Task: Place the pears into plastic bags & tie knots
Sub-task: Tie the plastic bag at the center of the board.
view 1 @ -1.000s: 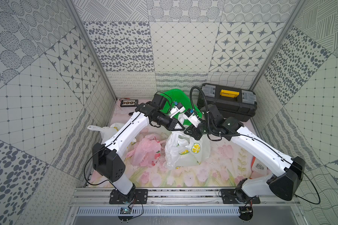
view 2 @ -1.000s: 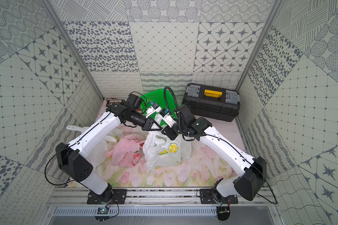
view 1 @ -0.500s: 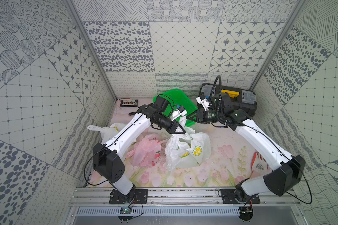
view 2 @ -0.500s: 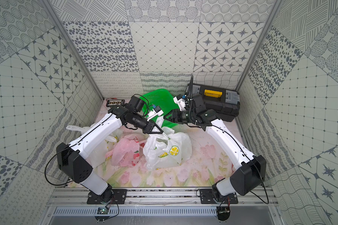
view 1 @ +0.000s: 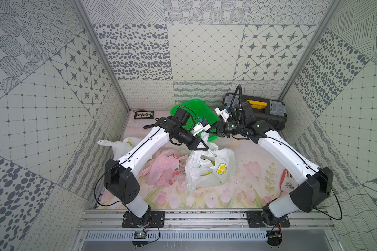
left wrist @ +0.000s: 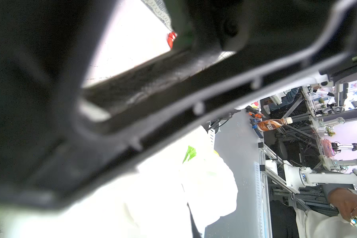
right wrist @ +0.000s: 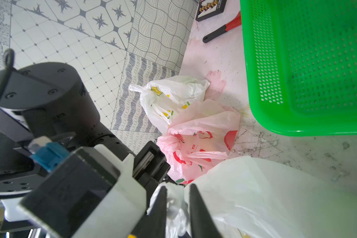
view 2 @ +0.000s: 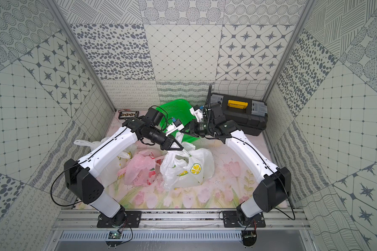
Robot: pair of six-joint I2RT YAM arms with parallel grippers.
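Grey-patterned tile walls (view 1: 189,54); pink floral tabletop (view 1: 248,173); aluminium rail (view 1: 205,219) at front; bright even light.

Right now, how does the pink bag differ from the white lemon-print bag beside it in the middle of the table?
Colour: the pink bag has red prints; the white bag has yellow lemon prints.
Hold: the left gripper and the right gripper both pinch the white bag's top; no gripper holds the pink bag.
Bulk: the white bag looks fuller than the pink bag.
Both are thin crinkly plastic, lying on the table.
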